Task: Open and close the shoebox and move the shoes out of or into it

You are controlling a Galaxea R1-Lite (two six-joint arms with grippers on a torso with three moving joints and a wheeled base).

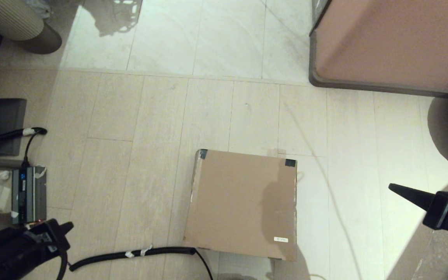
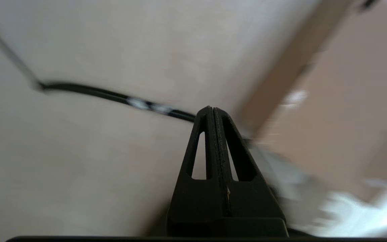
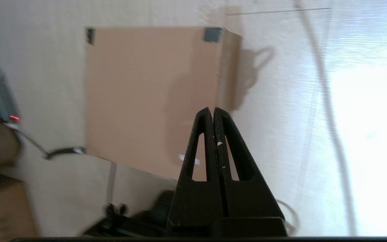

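Both hands pinched empty; head and right hand [image 3: 213, 112] views show shoebox [image 3: 153, 97] lidded.

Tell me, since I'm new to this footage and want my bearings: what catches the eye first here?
The shoebox sits closed on the pale floor in the middle, dark tape on its two far lid corners and a small white label near its front edge. A large pinkish-brown cabinet fills the far right corner. The right claw hangs shut to the box's right, the left claw shut at the near left, neither touching it.

Shoebox [image 1: 243, 204] between grippers; cable [image 1: 130, 254] probably touching.
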